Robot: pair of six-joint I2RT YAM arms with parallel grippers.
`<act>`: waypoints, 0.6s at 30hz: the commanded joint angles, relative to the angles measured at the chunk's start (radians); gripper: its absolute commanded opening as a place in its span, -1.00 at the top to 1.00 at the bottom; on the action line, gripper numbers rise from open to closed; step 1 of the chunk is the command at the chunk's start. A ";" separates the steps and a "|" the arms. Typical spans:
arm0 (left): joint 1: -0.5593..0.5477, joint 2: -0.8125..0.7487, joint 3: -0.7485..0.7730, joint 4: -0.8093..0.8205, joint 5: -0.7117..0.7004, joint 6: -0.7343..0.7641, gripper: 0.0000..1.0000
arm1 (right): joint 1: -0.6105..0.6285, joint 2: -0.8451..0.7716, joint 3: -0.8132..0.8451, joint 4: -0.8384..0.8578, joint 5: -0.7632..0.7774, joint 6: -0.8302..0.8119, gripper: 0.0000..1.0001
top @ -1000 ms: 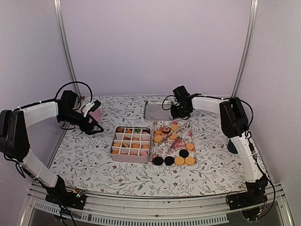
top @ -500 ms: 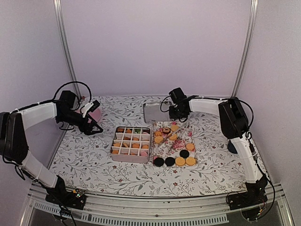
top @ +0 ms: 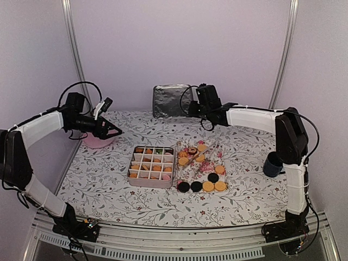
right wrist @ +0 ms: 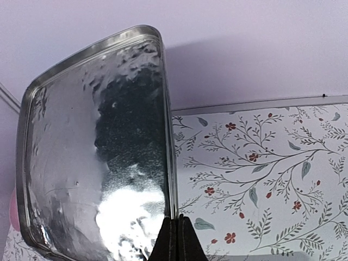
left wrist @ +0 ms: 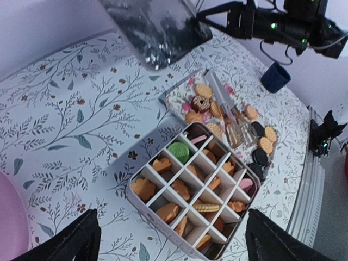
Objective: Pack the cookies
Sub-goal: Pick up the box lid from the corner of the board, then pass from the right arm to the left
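Note:
Cookies [top: 207,186], orange and black, lie on a flowered tray [top: 187,173]. More cookies [left wrist: 175,189] fill a partitioned tin box [top: 130,173], with one green cookie [left wrist: 181,151] in a far cell. My right gripper [right wrist: 178,219] is shut on the rim of the tin's silver lid [right wrist: 98,163]. It holds the lid [top: 171,101] tilted in the air above the table's back. My left gripper [top: 114,130] is open and empty. It hovers left of the box, and its wrist view looks down on the box [left wrist: 142,206] between the fingertips [left wrist: 89,220].
A pink plate [top: 99,141] sits under the left arm at the table's left edge. A dark blue cup [top: 271,164] stands at the right. Clear tongs [left wrist: 228,109] lie across the flowered tray. Metal frame posts rise at both back corners.
The right gripper has shut on the lid's rim and lifted it off the table, up and to the left. The left gripper rose nearly straight up.

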 commanded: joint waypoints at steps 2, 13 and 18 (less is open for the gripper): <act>-0.037 0.041 0.088 0.168 0.130 -0.254 -0.85 | 0.101 -0.125 -0.149 0.161 0.035 0.040 1.00; -0.043 0.059 0.029 0.406 0.105 -0.519 -0.66 | 0.258 -0.224 -0.304 0.320 0.101 0.034 1.00; -0.035 0.046 -0.017 0.443 0.098 -0.547 -0.57 | 0.297 -0.214 -0.284 0.331 0.111 0.006 1.00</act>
